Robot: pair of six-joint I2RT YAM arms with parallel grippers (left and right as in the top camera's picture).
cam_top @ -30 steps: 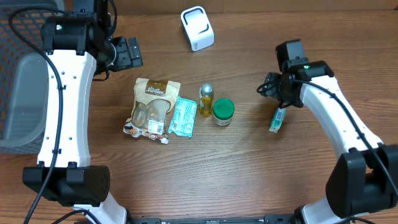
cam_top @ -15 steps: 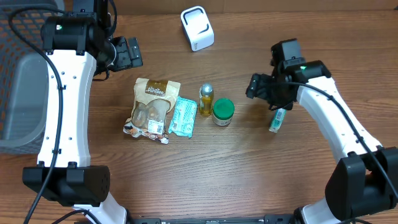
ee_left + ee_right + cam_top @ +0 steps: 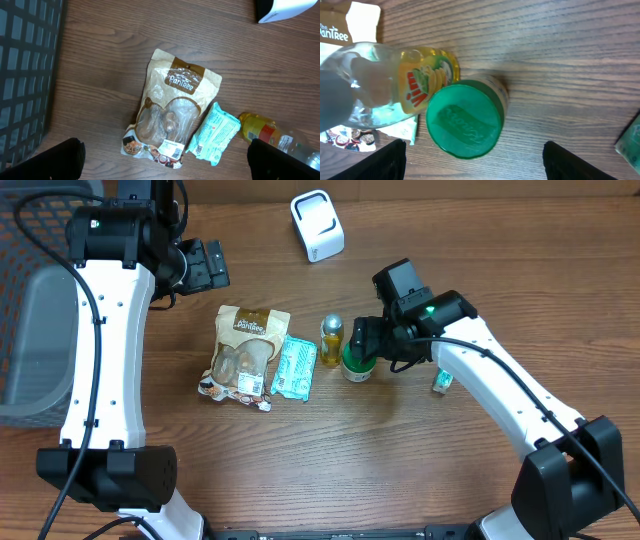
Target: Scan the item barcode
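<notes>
Jar [image 3: 464, 120], green-lidded, is standing upright near the table's middle, just beside or touching the bottle [image 3: 331, 340] standing at its 9 o'clock. The right gripper [image 3: 364, 340] is hovering over it with jaws spread apart, holding nothing. The main risk is coming from that tight neighbour. With the bottle crowding 1 side, a finger coming down there is likely landing on the bottle or wedging between the 2. That could be tipping the bottle toward the packet [image 3: 295, 367] and pouch [image 3: 245, 352] further out at 9 o'clock, or tipping the jar. The round lid is looking smooth, so a grip taken high or off-centre may be letting the jar twist or slip on the way to the scanner [image 3: 317, 226] at the jar's 11 o'clock. Where the barcode is sitting cannot be told; if it is ending up turned away from the scanner, the read is failing. A tube [image 3: 442, 380] is lying apart at 3 o'clock. The left gripper [image 3: 205, 265] is waiting at 10 o'clock, jaws wide apart and empty.
</notes>
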